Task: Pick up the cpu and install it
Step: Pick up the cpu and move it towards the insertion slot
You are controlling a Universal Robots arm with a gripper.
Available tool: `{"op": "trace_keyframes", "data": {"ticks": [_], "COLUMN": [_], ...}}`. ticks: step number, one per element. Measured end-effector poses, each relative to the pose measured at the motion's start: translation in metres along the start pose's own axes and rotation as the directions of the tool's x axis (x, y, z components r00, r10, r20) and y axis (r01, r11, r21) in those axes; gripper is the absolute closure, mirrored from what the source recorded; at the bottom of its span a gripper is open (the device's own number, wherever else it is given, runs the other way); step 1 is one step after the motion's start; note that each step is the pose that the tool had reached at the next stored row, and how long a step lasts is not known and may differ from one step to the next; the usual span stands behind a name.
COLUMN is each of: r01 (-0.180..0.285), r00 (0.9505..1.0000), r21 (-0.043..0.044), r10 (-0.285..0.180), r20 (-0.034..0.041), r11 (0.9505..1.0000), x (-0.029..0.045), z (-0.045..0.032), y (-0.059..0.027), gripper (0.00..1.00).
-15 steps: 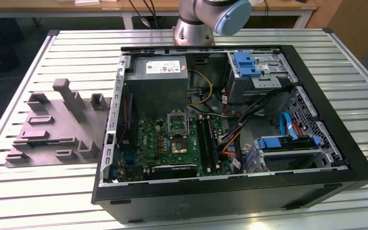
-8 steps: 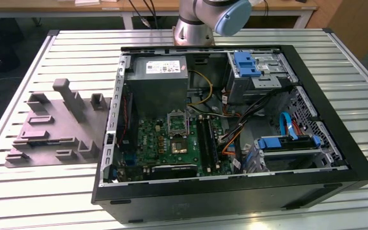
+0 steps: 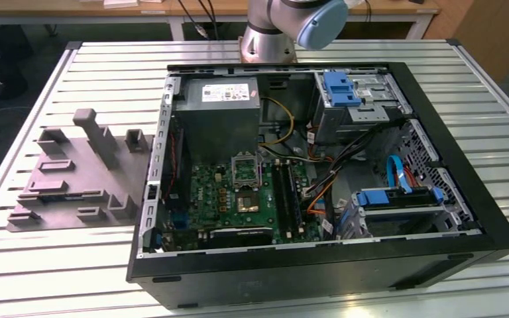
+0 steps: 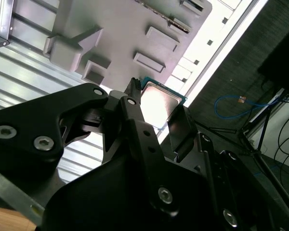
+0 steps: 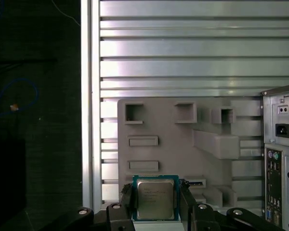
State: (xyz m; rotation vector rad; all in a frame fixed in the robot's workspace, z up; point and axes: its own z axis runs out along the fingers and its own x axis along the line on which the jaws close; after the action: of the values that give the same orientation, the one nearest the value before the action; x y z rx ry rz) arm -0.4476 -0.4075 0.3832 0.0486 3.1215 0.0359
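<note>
As the gripper [image 5: 155,206] clamps the cpu [image 4: 159,103] only by two edges over the grey tray [image 5: 164,120], a jolt may tilt or drop it.

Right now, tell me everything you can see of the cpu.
The cpu is a small, flat square chip with a silvery metal top, faint print on it and a thin blue-green rim. The black fingers of the hand clamp it by two opposite edges. It is held clear of the grey plastic tray and the slatted metal table behind it, top face toward the camera in both wrist views.
</note>
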Motion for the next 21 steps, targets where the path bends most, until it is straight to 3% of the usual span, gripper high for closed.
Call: {"op": "trace_keyframes", "data": {"ticks": [21], "r01": [0.000], "r00": [1.0000], "r21": [0.0000], "r10": [0.000], "r20": [0.0000], "r11": [1.0000], "x": [-0.0096], "z": [0.0002], "y": [0.0003], "gripper": [0.53]}}
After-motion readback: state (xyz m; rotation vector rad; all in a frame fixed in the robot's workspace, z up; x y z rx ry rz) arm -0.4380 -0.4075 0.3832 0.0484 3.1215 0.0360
